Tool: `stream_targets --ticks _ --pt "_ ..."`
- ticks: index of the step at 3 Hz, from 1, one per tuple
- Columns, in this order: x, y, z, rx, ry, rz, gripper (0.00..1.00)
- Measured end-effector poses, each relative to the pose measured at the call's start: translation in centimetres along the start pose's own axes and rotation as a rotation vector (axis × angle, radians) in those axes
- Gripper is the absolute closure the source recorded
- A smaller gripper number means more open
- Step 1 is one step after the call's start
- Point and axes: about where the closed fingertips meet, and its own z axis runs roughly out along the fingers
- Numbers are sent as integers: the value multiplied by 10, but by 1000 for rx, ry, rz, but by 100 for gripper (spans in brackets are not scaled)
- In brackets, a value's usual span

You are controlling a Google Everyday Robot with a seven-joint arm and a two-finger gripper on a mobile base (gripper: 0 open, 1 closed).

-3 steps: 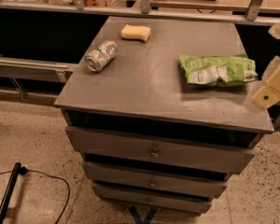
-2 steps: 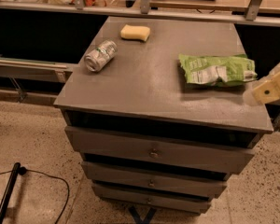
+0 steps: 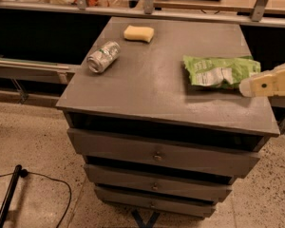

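My gripper (image 3: 247, 86) comes in from the right edge of the camera view, a cream-coloured finger lying nearly level over the right side of the grey cabinet top (image 3: 152, 75). Its tip is next to the near right corner of a green chip bag (image 3: 221, 71) that lies flat there. A silver can (image 3: 103, 57) lies on its side at the left of the top. A yellow sponge (image 3: 138, 33) rests near the back edge.
The cabinet has an open slot under its top and three drawers (image 3: 156, 153) with small knobs. A dark counter with a metal rail (image 3: 33, 70) runs behind and to the left. A black cable (image 3: 47, 179) lies on the speckled floor at lower left.
The gripper has swung from a downward tilt to nearly level and reached leftward toward the chip bag. The can, sponge and bag have not moved.
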Motion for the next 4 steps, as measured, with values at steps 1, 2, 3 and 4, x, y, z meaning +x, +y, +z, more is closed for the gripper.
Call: stream_targets --ticks 1,2,3,4 --pt "2 3 9 71 -26 34 0" --pt "15 9 22 93 -30 81 0" --pt "30 15 34 84 -20 131 0" --pt "27 10 26 105 -1 126 0"
